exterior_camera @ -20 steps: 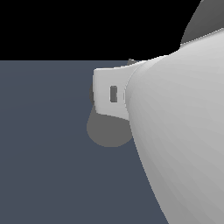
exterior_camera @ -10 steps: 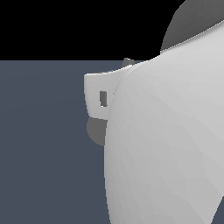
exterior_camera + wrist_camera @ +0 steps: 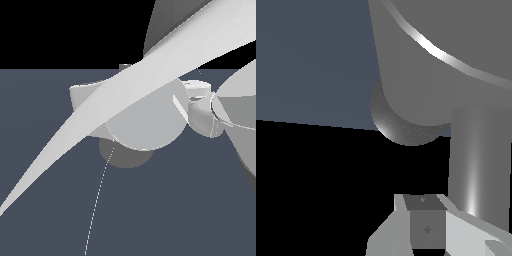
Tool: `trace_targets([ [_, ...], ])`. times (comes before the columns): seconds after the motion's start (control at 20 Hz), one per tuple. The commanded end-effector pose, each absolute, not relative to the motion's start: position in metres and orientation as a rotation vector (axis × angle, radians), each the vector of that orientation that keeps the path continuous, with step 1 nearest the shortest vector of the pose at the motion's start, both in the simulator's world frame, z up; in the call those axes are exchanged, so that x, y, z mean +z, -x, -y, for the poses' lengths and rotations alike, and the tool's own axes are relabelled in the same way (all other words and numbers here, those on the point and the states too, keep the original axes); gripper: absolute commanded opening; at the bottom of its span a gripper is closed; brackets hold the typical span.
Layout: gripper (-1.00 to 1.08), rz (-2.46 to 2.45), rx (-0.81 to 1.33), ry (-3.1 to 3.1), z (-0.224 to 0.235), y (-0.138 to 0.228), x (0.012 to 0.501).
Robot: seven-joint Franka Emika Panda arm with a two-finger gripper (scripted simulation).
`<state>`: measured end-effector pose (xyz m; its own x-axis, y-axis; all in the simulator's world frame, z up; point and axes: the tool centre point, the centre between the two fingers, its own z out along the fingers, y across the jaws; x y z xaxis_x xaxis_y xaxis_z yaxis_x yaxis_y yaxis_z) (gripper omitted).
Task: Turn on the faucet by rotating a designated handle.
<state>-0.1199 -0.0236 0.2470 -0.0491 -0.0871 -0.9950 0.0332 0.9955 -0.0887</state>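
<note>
Up close in the wrist view, the matte grey cylindrical faucet point(image 3: 456, 60) looms at 12 o'clock above the white hand point(image 3: 426, 227); its grip state cannot be told.

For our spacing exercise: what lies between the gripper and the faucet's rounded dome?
Nothing: the wrist view shows bare black background between the gripper and the faucet.
</note>
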Motion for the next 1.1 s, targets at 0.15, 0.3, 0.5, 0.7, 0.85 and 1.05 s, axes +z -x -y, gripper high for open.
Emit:
trace_targets([
  [0.15,-1.0,-1.637,-0.106,0.006,0.025,0.119,0.238],
  [0.3,-1.0,-1.63,-0.095,0.008,0.013,0.118,0.24],
  [0.5,-1.0,-1.621,-0.081,0.01,-0.002,0.117,0.244],
  [0.7,-1.0,-1.613,-0.067,0.013,-0.017,0.116,0.247],
  [0.85,-1.0,-1.606,-0.056,0.015,-0.028,0.116,0.25],
  [1.05,-1.0,-1.598,-0.043,0.017,-0.043,0.115,0.253],
])
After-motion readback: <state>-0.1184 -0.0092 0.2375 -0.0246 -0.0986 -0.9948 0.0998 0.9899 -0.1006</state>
